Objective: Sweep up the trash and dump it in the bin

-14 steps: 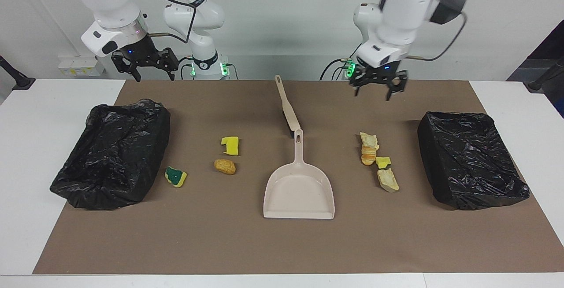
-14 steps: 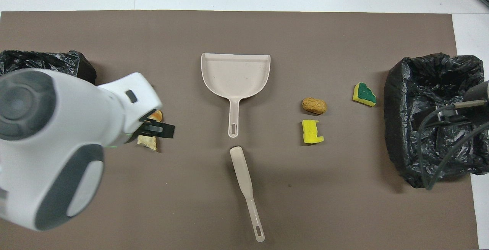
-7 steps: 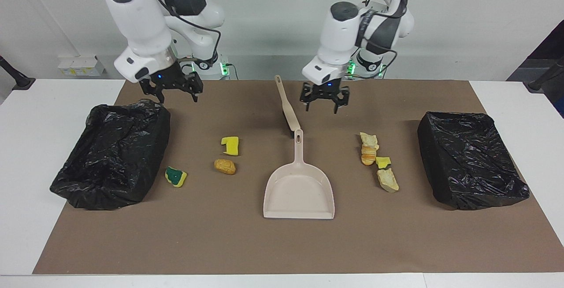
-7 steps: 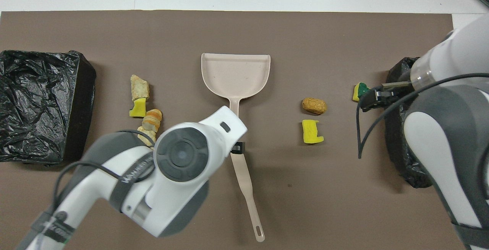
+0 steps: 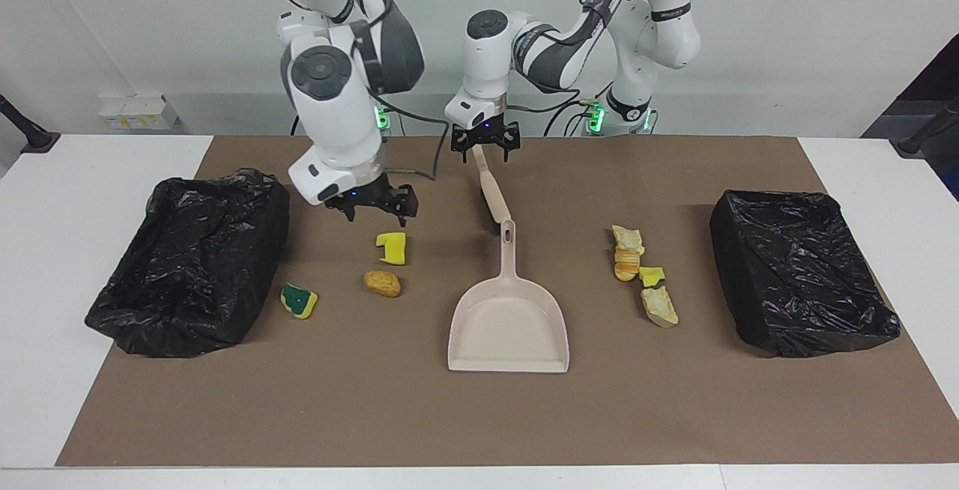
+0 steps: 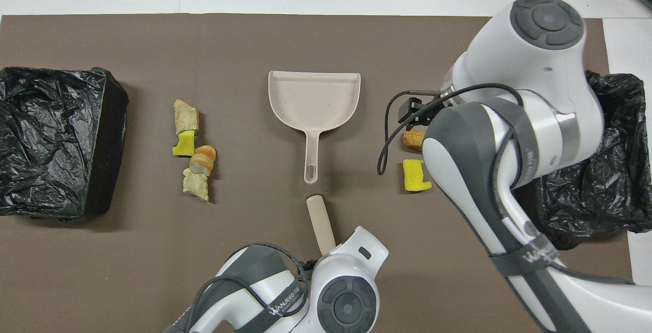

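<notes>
The dustpan (image 5: 508, 325) is lying mid-mat. Trash is being left in two groups: sponge pieces (image 5: 392, 248) and a brown lump (image 5: 382, 283) toward the right arm's end, bread chunks (image 5: 628, 250) toward the left arm's. The right gripper (image 5: 372, 206), fingers apart, is being held over the brown lump; the left gripper (image 5: 485, 142), fingers apart, over the brush (image 5: 491, 190) handle.

Seven scraps of trash (image 5: 382, 283); two black-lined bins (image 5: 191, 258), one at each end of the mat; one dustpan (image 5: 509, 319); one brush (image 5: 488, 184); two arms, each with one gripper.
</notes>
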You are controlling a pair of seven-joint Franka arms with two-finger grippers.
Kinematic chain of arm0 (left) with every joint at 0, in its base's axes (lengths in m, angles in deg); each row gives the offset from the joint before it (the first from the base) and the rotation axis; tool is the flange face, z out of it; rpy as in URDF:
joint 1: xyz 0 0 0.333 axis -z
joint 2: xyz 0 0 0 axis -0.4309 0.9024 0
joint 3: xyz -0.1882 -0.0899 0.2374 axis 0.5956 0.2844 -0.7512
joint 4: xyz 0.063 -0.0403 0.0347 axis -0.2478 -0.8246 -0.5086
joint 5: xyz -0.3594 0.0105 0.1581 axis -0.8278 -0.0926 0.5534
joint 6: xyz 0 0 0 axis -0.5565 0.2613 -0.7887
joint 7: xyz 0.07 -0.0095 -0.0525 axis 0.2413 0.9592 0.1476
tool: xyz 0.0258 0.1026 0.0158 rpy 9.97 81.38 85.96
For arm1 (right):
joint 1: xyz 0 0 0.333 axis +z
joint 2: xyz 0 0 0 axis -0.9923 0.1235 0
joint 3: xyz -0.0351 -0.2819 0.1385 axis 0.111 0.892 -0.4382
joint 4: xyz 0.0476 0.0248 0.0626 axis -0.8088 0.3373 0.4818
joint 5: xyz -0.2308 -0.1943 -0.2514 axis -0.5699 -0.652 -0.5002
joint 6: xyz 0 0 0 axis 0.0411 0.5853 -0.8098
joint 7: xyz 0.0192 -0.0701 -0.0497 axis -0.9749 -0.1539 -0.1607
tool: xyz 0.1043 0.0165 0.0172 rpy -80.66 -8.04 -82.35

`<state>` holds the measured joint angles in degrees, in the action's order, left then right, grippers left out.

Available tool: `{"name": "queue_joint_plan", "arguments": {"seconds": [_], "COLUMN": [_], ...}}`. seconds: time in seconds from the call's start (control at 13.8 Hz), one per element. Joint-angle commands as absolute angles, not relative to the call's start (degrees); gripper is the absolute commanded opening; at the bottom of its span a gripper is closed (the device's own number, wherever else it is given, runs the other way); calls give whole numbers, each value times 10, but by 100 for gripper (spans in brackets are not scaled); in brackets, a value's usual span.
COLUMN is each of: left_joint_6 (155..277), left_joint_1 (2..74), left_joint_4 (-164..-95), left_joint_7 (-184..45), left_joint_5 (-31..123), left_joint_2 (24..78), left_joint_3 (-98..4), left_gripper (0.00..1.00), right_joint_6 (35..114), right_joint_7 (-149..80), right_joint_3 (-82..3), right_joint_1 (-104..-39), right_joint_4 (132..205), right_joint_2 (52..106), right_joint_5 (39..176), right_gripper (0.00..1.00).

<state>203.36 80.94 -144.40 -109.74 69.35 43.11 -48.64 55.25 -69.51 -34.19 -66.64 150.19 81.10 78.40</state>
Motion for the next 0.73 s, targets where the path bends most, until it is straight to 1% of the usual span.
{"name": "queue_joint_plan", "arguments": {"seconds": [0.0,0.22,0.36,0.51,0.65], "left_joint_6": [2073,2077,2077,2076,2077], "left_joint_1": [833,834,837,840,839], "left_joint_4": [-1494,-1515,-1525,-1527,-1527], "left_joint_7": [-1107,-1101,-1097,-1097,-1096], "left_joint_5": [659,643,610,609,609], "left_joint_2": [406,399,395,393,393], "left_joint_3": [-497,-496,-496,-496,-496], "left_gripper": [100,92,80,76,72], "right_joint_6": [564,602,627,676,700], "right_joint_7": [-744,-784,-791,-802,-836], "right_joint_3": [-343,-344,-344,-345,-345], "right_joint_1": [-631,-594,-577,-558,-537], "right_joint_4": [1456,1410,1382,1382,1382], "right_joint_2": [850,908,954,982,1002], "right_joint_5": [792,798,798,798,798], "right_gripper": [100,100,100,100,100]}}
